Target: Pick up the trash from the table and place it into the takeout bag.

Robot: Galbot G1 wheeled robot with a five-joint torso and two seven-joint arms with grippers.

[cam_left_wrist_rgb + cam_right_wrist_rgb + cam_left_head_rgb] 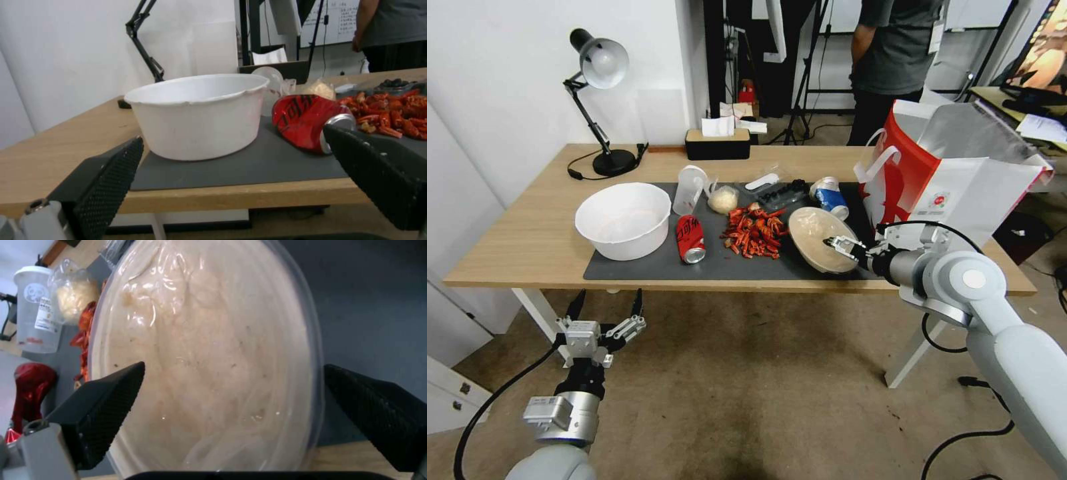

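On the table (527, 247), trash lies across the dark grey mat (647, 267). The beige oval bowl (817, 233) sits at the mat's right end. My right gripper (840, 248) is open at the bowl's near right rim. In the right wrist view the bowl (209, 350) spreads between the two fingers (102, 413). Left of it lie red shells (754, 232), a red cola can (690, 239) on its side, a clear plastic cup (689, 190) and a wrapped whitish lump (724, 199). A blue-and-white can (829, 197) lies beside the takeout bag (947, 180). My left gripper (606, 310) is open in front of the table's front edge, a little above table height.
A big white bowl (622, 220) stands on the mat's left end, close before my left gripper (233, 133) in the left wrist view. A black tray (780, 195) sits behind the shells. A desk lamp (614, 162) and a tissue box (717, 143) line the back edge.
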